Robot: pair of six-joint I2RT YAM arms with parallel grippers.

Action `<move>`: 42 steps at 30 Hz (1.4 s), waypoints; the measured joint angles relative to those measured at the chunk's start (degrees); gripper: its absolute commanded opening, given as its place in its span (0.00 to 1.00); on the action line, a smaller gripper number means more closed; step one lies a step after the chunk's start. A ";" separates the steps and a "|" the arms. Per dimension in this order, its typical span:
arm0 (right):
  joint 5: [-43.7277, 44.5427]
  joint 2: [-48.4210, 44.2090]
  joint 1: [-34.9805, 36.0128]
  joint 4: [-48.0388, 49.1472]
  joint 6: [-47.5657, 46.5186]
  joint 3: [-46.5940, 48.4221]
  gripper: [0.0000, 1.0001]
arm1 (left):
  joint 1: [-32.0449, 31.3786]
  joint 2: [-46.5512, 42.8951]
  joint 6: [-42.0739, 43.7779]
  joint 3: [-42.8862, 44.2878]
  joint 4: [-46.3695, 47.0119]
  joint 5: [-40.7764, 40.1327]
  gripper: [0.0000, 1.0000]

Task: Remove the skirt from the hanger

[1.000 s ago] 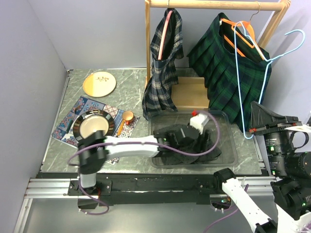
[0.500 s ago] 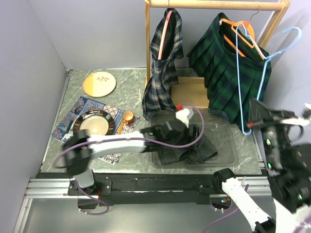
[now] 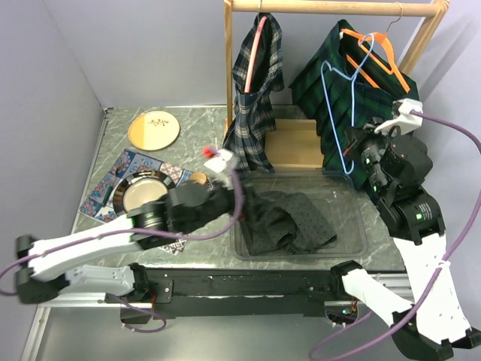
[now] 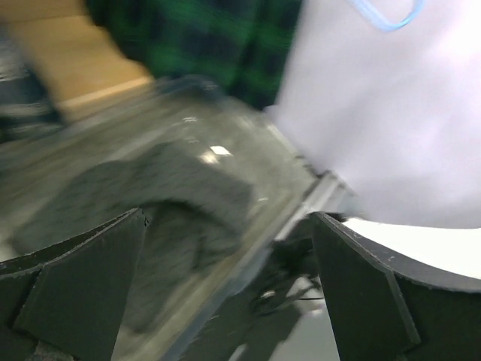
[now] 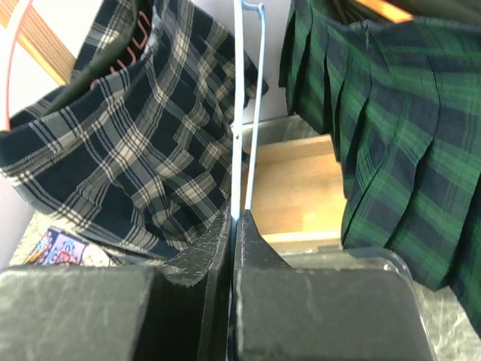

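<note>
Top external: right gripper [image 3: 351,148] clamps hanger [image 3: 325,83]

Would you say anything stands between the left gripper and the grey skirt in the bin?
Nothing visible: the left gripper is open high above the bin, and the grey skirt lies uncovered inside.

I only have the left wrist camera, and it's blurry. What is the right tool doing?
Observer: The right tool is shut on a blue wire hanger.
Operator: Any skirt on that hanger?
Observer: No, the top view shows it bare.
Operator: What hangs on the rack?
Observer: A green pleated skirt and a blue plaid garment hang from the wooden rack.
</note>
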 measured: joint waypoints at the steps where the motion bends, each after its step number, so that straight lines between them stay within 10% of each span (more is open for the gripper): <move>1: 0.07 0.39 0.00 0.50 -0.31 0.24 0.00 | 0.00 -2.12 0.74 -1.27 -1.03 -1.38 0.97; 14: 2.34 13.53 0.00 12.90 -4.15 7.80 0.00 | 0.00 -28.04 9.60 -17.99 -7.32 -28.30 0.97; 34: 7.17 32.37 0.00 14.69 -8.37 20.02 0.01 | -1.92 -21.88 16.04 -15.08 -15.80 -39.17 0.97; 42: 7.21 32.04 -0.02 9.81 -5.81 20.11 0.50 | -5.68 -24.48 17.03 -17.14 -19.39 -46.18 0.97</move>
